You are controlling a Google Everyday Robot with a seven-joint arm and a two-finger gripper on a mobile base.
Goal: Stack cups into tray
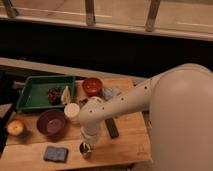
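Note:
The short shiny steel cup point(85, 149) stands near the front edge of the wooden table, right of a blue sponge. My gripper point(87, 142) points straight down and sits right over it, its tip at the cup's rim. The cream-white cylindrical cup point(71, 112) stands upright beside my arm's wrist, just right of the purple bowl. The green tray point(34, 95) lies at the table's back left, right beside the cream-white cup but well away from the steel one. It holds a dark clump point(53, 94) and a pale wedge point(65, 95).
A purple bowl point(51, 122) sits in front of the tray, with an apple point(16, 127) to its left. An orange-brown bowl point(92, 86) and a bluish crumpled thing point(111, 92) are at the back. A black bar point(111, 128) lies right of my arm. A blue sponge point(55, 153) lies at the front.

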